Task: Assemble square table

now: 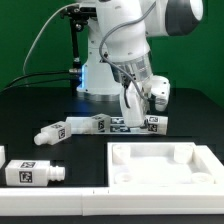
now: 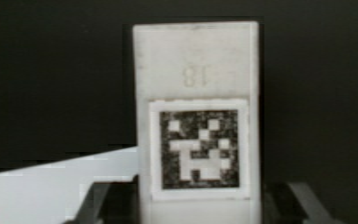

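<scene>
1. Along the near edge of the counter (image 1: 85,150): the white square panel (image 1: 160,165), rim up, toward the exterior view's right; one loose leg (image 1: 30,172) lies flat toward its left.
2. Mid-counter: an angled leg (image 1: 52,131), then a leg in front of a long white tagged piece.
3. At that piece's right end: the tool (image 2: 197,205), partly closed, its fingers clamping a tagged leg (image 2: 197,100) from both sides.

Behind the panel (image 1: 165,165), the gripper (image 1: 128,116) clasps a leg (image 1: 148,123). Two more legs (image 1: 88,124) lie behind the panel, and a fourth leg (image 1: 30,172) lies beside it.
</scene>
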You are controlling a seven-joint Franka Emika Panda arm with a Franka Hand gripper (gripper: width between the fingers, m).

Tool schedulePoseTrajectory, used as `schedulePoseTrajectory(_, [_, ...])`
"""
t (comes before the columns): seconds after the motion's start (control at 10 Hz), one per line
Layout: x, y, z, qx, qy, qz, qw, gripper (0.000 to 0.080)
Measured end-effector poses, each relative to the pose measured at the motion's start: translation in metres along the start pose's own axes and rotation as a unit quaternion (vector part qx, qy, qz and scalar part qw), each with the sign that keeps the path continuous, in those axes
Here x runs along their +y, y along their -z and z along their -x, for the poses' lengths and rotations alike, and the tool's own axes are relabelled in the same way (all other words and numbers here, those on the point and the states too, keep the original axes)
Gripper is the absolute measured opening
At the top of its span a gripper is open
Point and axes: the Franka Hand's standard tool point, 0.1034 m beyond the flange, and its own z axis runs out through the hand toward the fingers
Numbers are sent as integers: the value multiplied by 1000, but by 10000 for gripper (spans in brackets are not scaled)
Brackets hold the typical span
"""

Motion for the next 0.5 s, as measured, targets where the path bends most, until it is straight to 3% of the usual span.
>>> schedulePoseTrajectory(0.1, [0, 0, 1, -1, -30, 2, 1000, 285])
schedulePoseTrajectory(0.2, [1, 0, 8, -6, -105, 14, 994, 285])
schedulePoseTrajectory(0.4, [-3, -2, 26, -7, -255, 24, 967, 285])
schedulePoseTrajectory(0.5, [-1, -7, 35, -5, -251, 30, 967, 285])
